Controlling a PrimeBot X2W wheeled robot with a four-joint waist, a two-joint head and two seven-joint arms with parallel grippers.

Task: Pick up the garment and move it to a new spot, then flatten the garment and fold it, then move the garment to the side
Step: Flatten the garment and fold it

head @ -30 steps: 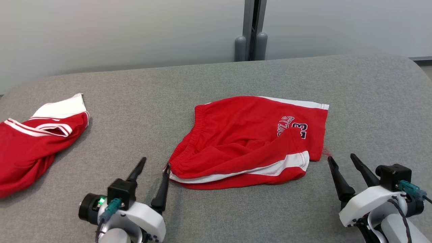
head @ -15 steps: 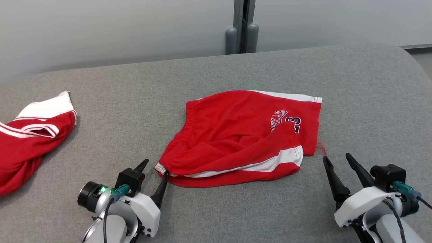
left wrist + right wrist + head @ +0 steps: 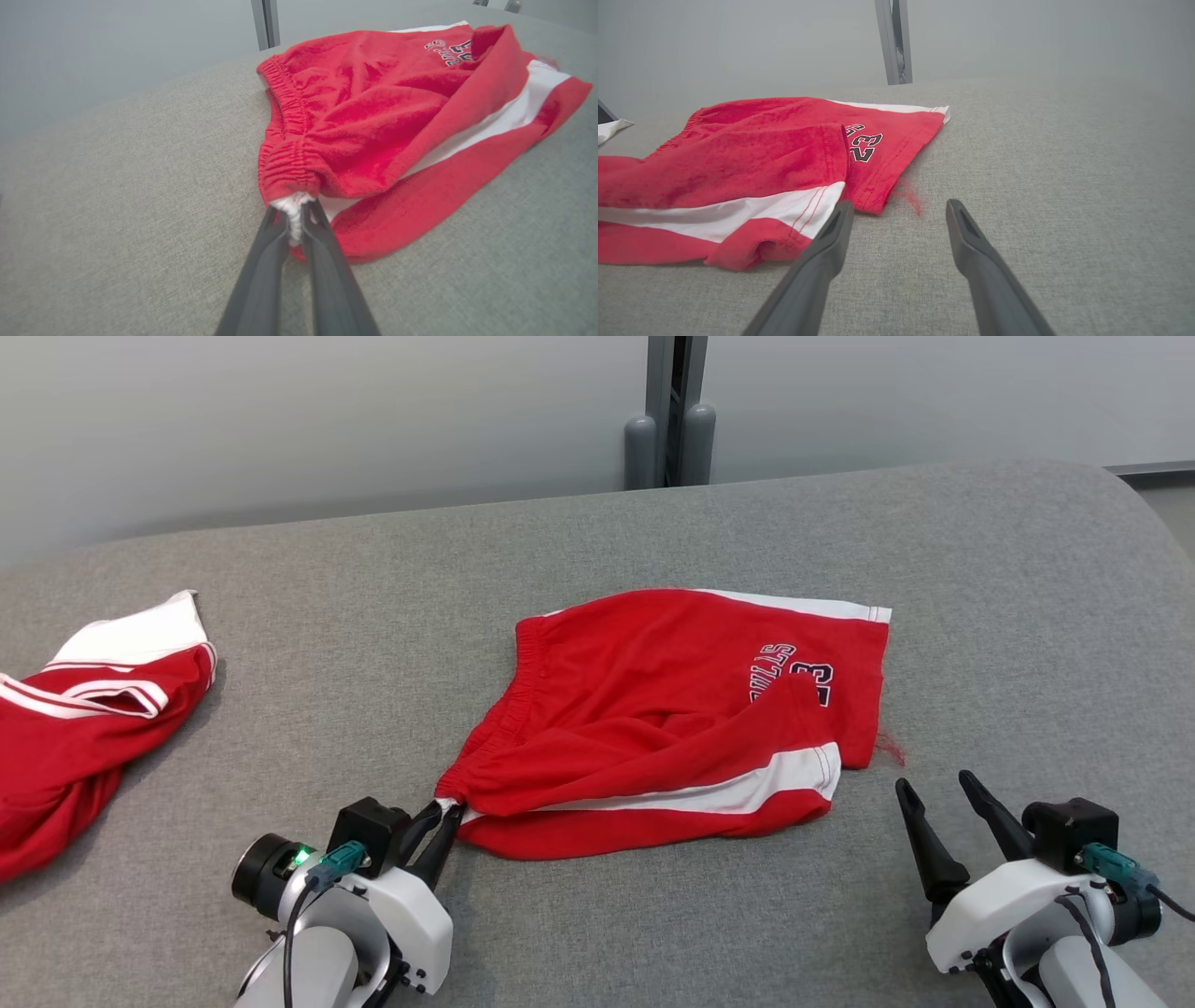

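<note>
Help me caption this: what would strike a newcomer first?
Red cloth shorts with a white side stripe and elastic waistband lie rumpled on the grey fabric-covered table, one waistband corner pinched in the left gripper. The right gripper stands open near their hem; another red-and-white garment lies far left.

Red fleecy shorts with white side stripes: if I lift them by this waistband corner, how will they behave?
Probably floppy: the red fleecy shorts lie in soft folds, so they would hang and drape from the left tool, which is shut on the gathered waistband corner. They are likely light, and the nubby cloth looks unlikely to slip.
</note>
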